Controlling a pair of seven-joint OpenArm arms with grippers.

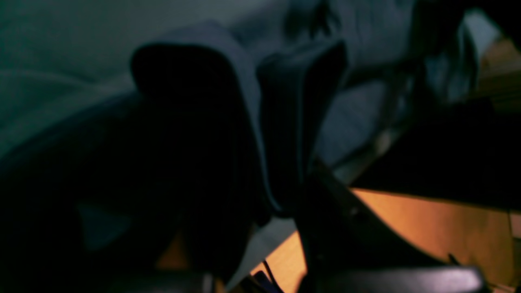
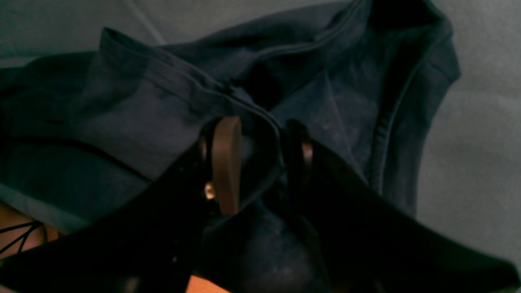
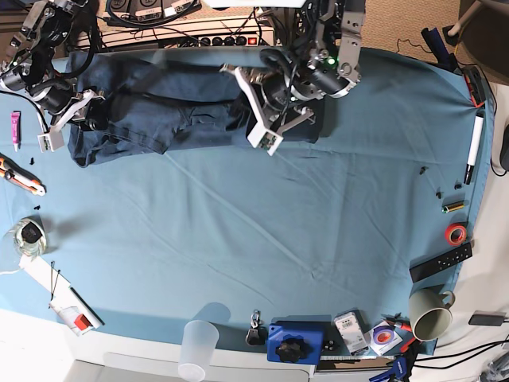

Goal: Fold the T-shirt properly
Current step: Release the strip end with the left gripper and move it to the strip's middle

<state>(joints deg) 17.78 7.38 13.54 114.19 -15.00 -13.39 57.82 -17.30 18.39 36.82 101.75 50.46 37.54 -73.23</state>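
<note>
Both arms hold the big dark navy-blue cotton T-shirt [image 3: 159,111] at the far edge of the table, on the lighter teal-blue table cloth [image 3: 262,239]. The step looks like pulling the shirt out flat so it can be folded.

The left gripper [image 1: 256,122] is squeezed tight on a fold of the shirt; cloth sticks up between its 2 black fingers. The right gripper [image 2: 260,162] has its jaws partly apart, with a thick hem of the shirt running between them. It looks like a grip on bunched cloth, though how firm it is I cannot tell.

To do this well, I think the 2 arms should move apart slowly and at the same height, so the cloth goes smooth and does not slip out. They should pull the same amount on each side. The right one may need a tighter pinch first. A fast tug could drag the table cloth too.

The shirt is not flat yet. In the base view it is a long crumpled strip, wide on the right arm's side and thinner toward the left arm. It has many wrinkles and layers. The right wrist view shows stitched hems and a sleeve-like flap folded over. The collar is not clear to see.
</note>
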